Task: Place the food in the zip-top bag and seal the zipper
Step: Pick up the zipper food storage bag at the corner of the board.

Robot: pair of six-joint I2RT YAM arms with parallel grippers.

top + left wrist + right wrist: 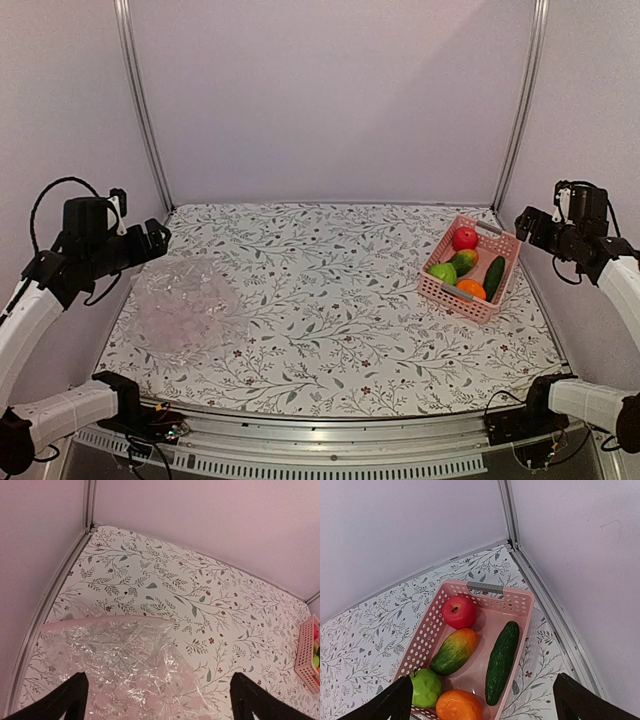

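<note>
looking it over from the biggest thing down: the flowered table (330, 310) leaves plenty of bare room between the pink basket (423, 639) and the zip-top bag (185, 305), which lies crumpled and flat well apart from the basket, over on the left arm's side. the bag looks thin, glossy and limp, so i'd expect it to slide and collapse unless pinched at its straight edge (107, 623). that edge may be the zipper, though i can't be sure. the basket stands close to the side wall, so there's little room on that flank. all the food sits in the basket: the cucumber (501, 662) along its wall side, the mango (454, 650) beside it, the red apple (459, 611) at its far end, the green apple (425, 687) and orange (459, 706) at its near end. they look light, hard and smooth, likely to roll. the cucumber seems best taken across its middle. the left gripper (158, 236) hangs far from the basket, over the bag, and the right gripper (527, 226) is raised just beside the basket, both spread wide and holding nothing.
</note>
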